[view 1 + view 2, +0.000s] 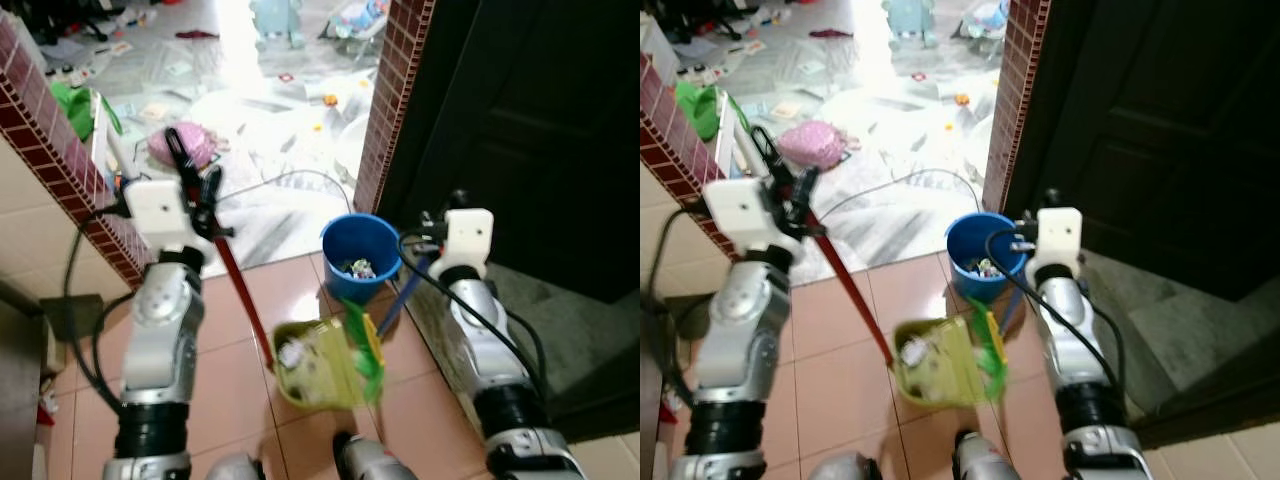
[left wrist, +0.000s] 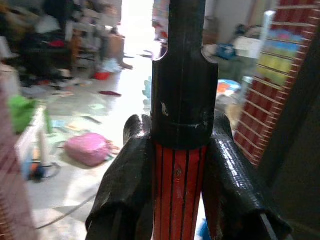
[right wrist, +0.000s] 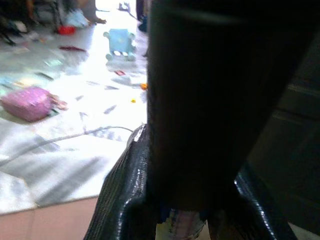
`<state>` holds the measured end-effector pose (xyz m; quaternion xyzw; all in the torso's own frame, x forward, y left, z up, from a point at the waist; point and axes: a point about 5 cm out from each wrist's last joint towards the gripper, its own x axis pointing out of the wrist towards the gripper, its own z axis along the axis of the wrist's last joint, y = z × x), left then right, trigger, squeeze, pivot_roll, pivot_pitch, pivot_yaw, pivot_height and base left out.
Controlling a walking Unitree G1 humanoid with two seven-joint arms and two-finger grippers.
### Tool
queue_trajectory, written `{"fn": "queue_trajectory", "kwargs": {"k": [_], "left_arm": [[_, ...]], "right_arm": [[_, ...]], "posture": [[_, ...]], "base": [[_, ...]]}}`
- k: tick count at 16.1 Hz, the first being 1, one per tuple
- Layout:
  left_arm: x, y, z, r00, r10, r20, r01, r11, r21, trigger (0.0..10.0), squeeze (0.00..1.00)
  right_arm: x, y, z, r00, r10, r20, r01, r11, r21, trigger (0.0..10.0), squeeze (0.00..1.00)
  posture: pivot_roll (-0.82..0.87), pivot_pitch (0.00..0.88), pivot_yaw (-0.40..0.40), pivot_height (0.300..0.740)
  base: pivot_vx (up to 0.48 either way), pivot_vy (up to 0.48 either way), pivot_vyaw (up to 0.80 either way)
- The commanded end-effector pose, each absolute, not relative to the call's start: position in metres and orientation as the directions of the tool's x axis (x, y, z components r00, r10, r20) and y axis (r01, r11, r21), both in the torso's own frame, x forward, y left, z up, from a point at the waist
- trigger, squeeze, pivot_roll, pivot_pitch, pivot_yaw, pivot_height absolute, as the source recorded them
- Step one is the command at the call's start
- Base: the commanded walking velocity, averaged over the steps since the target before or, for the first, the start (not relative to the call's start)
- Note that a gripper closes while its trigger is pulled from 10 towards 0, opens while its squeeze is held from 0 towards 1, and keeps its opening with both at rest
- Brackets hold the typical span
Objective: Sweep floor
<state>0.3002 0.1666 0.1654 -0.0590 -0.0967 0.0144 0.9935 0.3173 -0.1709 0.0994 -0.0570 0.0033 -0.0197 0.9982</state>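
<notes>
A yellow-green dustpan [image 1: 318,365] holding bits of rubbish hovers over the tan tile floor just in front of me. Its long red handle [image 1: 240,290] rises up and to the left into my left gripper [image 1: 198,195], which is shut on it; the left wrist view shows the fingers [image 2: 125,190] clamped on the red handle [image 2: 179,185]. My right gripper [image 1: 428,250] is shut on the dark top of a broom's blue handle [image 1: 405,290]. The broom's green bristles [image 1: 362,345] sit at the dustpan's right edge. A blue bucket [image 1: 360,255] with rubbish inside stands just beyond the dustpan.
Red-brick-tiled wall ends [image 1: 395,100] frame a doorway into a marble-floored room littered with papers and toys. A pink bag [image 1: 180,145] and a loose cable [image 1: 290,178] lie there. A dark door [image 1: 530,130] is on the right, a brick-edged wall [image 1: 55,150] on the left.
</notes>
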Motion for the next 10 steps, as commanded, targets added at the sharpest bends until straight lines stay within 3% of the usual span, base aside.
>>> {"fn": "queue_trajectory", "kwargs": {"k": [1,4,10], "left_arm": [[0.302,0.174,0.203,0.943,0.075,0.324,-0.036,0.992,-0.125,10.0,0.0],[0.306,0.18,0.227,0.916,0.113,0.386,-0.065,0.989,-0.136,10.0,0.0],[0.314,0.18,0.264,0.874,0.149,0.462,-0.072,0.981,-0.181,10.0,0.0]], "right_arm": [[0.313,-0.19,0.091,0.99,-0.132,-0.054,0.116,0.964,-0.241,10.0,0.0],[0.316,-0.202,0.091,0.977,-0.204,-0.068,0.178,0.944,-0.277,10.0,0.0],[0.323,-0.201,0.094,0.975,-0.213,-0.066,0.188,0.945,-0.269,10.0,0.0]], "posture": [[-0.05,0.086,-0.003,0.74],[-0.06,0.091,-0.001,0.74],[-0.06,0.09,0.003,0.74]], "base": [[0.0,0.0,-0.44],[0.0,0.0,-0.14],[0.0,0.0,0.0]]}}
